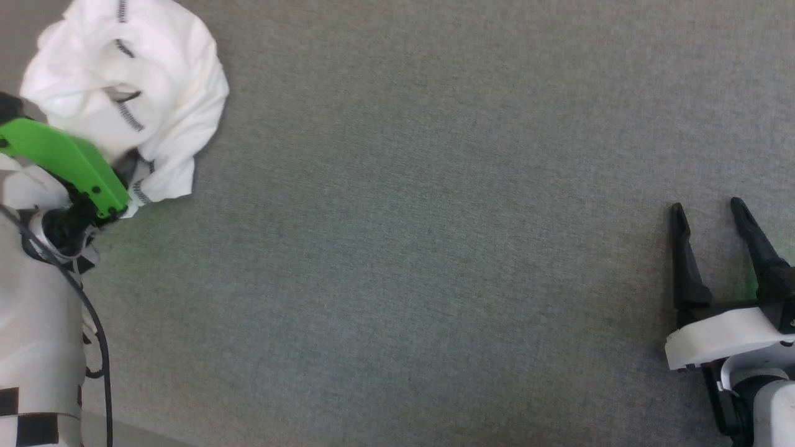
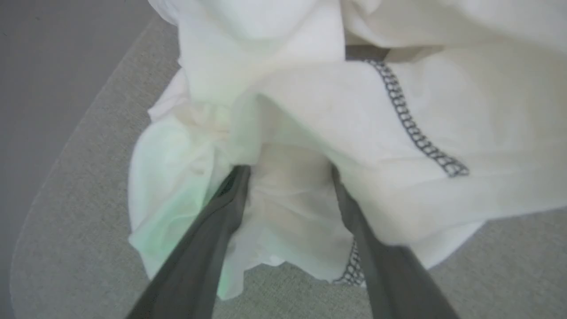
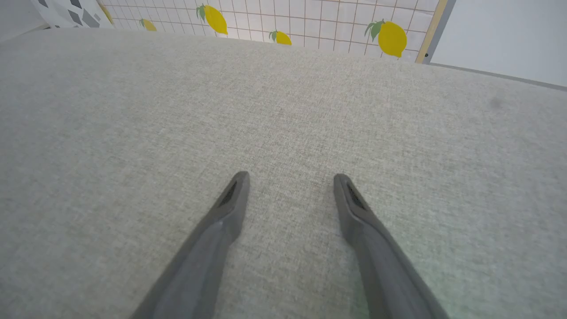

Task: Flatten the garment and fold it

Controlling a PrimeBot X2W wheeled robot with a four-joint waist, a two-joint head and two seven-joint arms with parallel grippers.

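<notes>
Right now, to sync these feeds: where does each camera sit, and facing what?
Head view: on the head, facing down at the grey surface; crumpled garment upper left, left forearm below it, open right gripper lower right.
Left wrist view: on the left wrist, facing along the open left gripper into the garment's folds.
Right wrist view: on the right wrist, facing along the right gripper across the surface to a lemon-patterned wall.
Shared: head and left wrist views both show the garment.
</notes>
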